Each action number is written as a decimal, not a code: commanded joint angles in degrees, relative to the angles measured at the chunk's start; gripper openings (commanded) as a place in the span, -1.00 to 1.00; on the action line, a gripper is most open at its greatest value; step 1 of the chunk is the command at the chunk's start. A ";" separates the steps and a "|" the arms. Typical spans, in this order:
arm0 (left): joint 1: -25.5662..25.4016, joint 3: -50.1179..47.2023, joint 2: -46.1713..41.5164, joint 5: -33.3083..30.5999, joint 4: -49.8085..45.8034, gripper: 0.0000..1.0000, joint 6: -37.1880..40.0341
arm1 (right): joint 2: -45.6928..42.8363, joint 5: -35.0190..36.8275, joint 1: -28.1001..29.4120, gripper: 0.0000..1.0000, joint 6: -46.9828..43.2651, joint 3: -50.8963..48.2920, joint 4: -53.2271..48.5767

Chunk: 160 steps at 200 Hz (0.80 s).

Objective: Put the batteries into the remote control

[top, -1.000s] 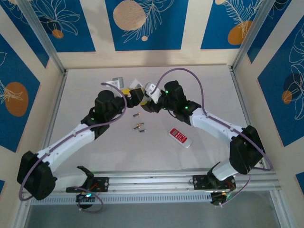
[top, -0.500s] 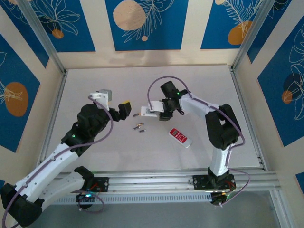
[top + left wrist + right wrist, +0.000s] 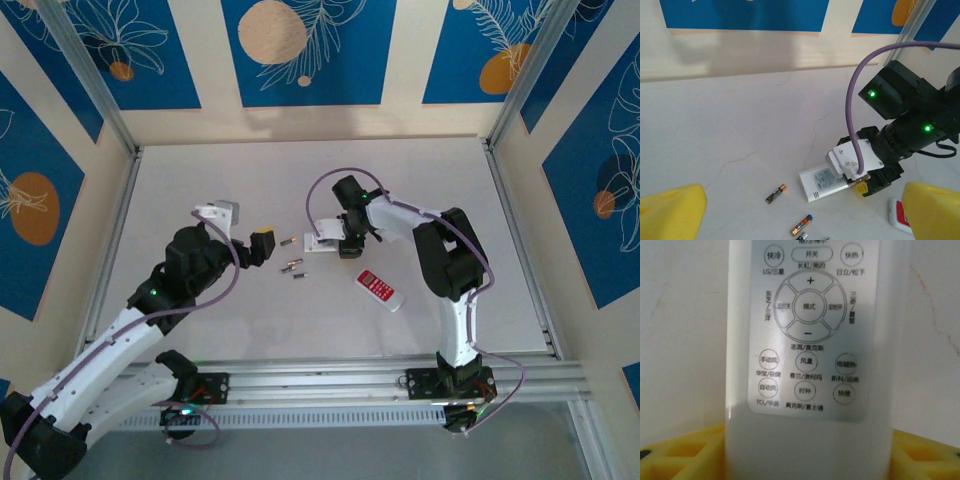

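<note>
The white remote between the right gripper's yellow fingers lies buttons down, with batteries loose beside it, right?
No. The white rectangular plastic remote lies buttons up; the right wrist view shows its keypad. It is between the right gripper's yellow fingers, with small slim batteries loose beside it.

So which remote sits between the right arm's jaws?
The all-white remote, buttons up, at the right gripper; the red-faced remote lies apart, by itself.

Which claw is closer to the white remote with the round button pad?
Right. The right claw has one end of the white remote between its yellow fingers; the left claw hangs open to the remote's left, beyond the loose batteries.
</note>
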 commanded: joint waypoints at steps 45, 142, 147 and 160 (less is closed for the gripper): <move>0.88 6.93 2.72 -3.89 -9.16 0.99 1.77 | -6.43 -5.25 3.19 0.37 13.84 6.76 -1.75; 21.25 8.83 6.06 17.33 -16.81 0.99 -7.47 | 2.70 -16.59 9.46 0.21 14.15 17.54 -2.38; 21.38 8.72 5.87 17.89 -16.70 0.99 -7.18 | 3.36 -17.00 9.35 0.21 12.59 17.98 -2.39; 21.58 7.92 4.87 19.31 -15.85 1.00 -6.52 | 5.37 -18.51 9.07 0.20 10.27 19.73 -2.95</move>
